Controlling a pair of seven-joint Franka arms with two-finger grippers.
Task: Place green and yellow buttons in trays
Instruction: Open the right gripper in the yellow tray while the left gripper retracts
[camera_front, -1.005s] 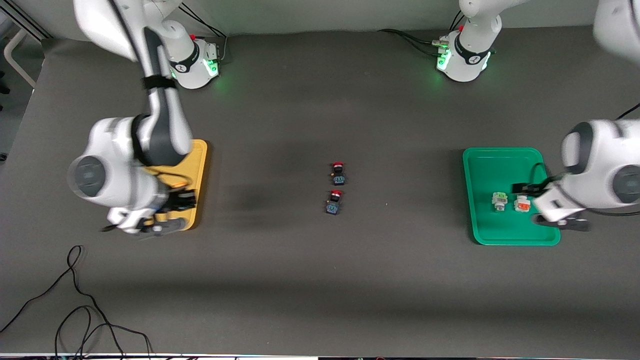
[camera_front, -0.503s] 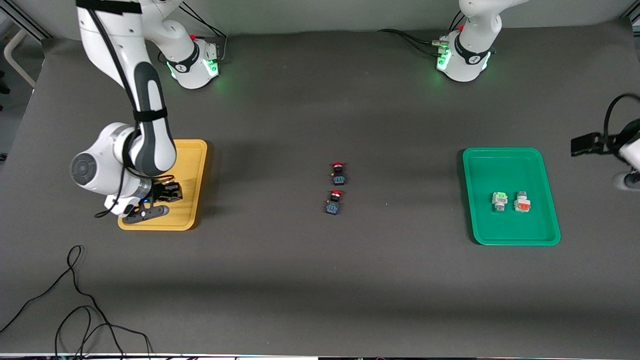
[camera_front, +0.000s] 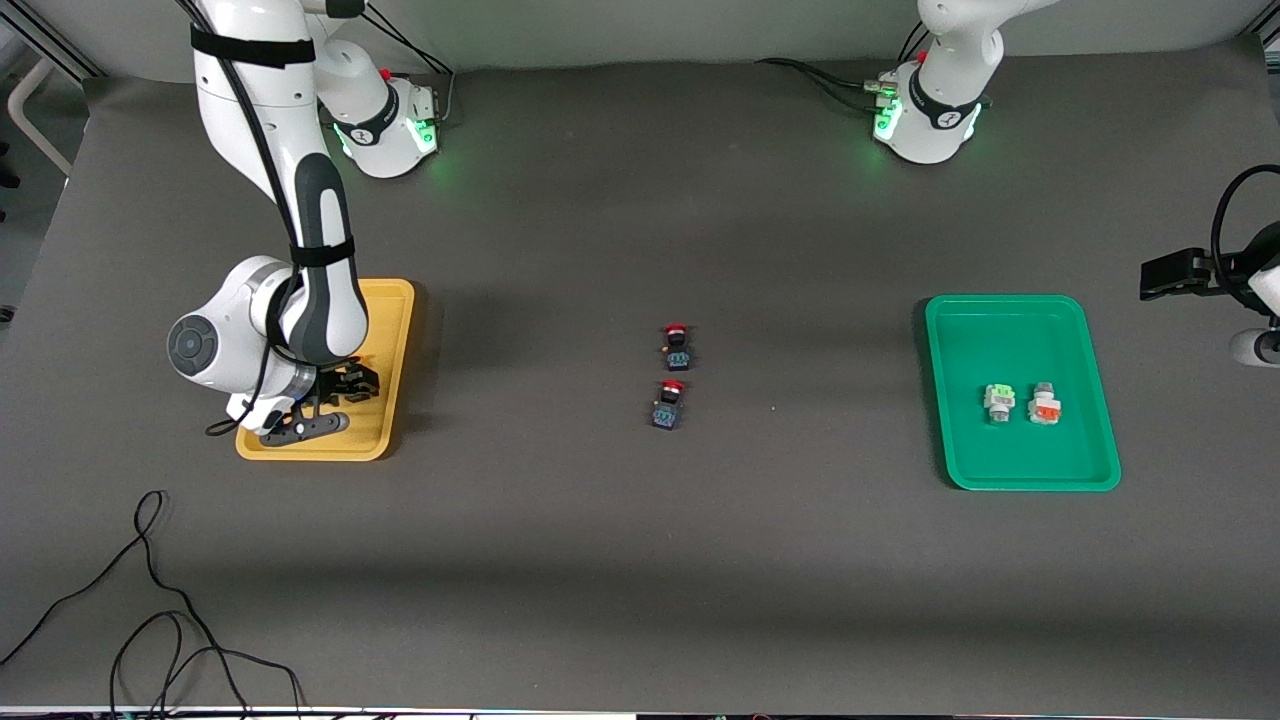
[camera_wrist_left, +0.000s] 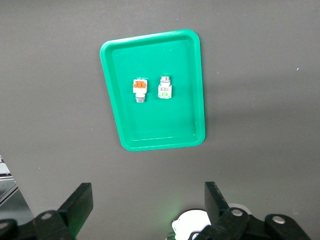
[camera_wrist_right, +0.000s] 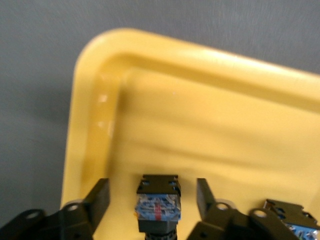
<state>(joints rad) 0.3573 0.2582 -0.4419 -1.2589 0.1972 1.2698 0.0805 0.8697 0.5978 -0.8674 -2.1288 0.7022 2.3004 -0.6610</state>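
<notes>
The yellow tray (camera_front: 395, 300) lies at the right arm's end of the table. My right gripper (camera_front: 338, 388) is low in it. In the right wrist view the right gripper (camera_wrist_right: 152, 190) is open, with a black-bodied button (camera_wrist_right: 159, 205) between its fingers (camera_wrist_right: 100, 192), which do not touch it. The button's cap is hidden. A second black-bodied button (camera_wrist_right: 295, 225) lies beside it on the yellow tray (camera_wrist_right: 100, 65). The green tray (camera_front: 1000, 310) holds a pale-green-faced button (camera_front: 998, 402) and an orange-faced button (camera_front: 1044, 405). My left gripper (camera_wrist_left: 146, 195) is open and empty, high over the green tray (camera_wrist_left: 150, 125).
Two black-bodied buttons with red caps (camera_front: 677, 347) (camera_front: 668, 404) lie mid-table, one nearer the front camera than the other. Loose black cables (camera_front: 150, 600) trail near the table's front edge at the right arm's end. The left arm's hand (camera_front: 1255, 345) shows at the table's end, beside the green tray.
My left gripper has risen off the green tray toward its end of the table, leaving both white buttons there. My right gripper has settled lower in the yellow tray.
</notes>
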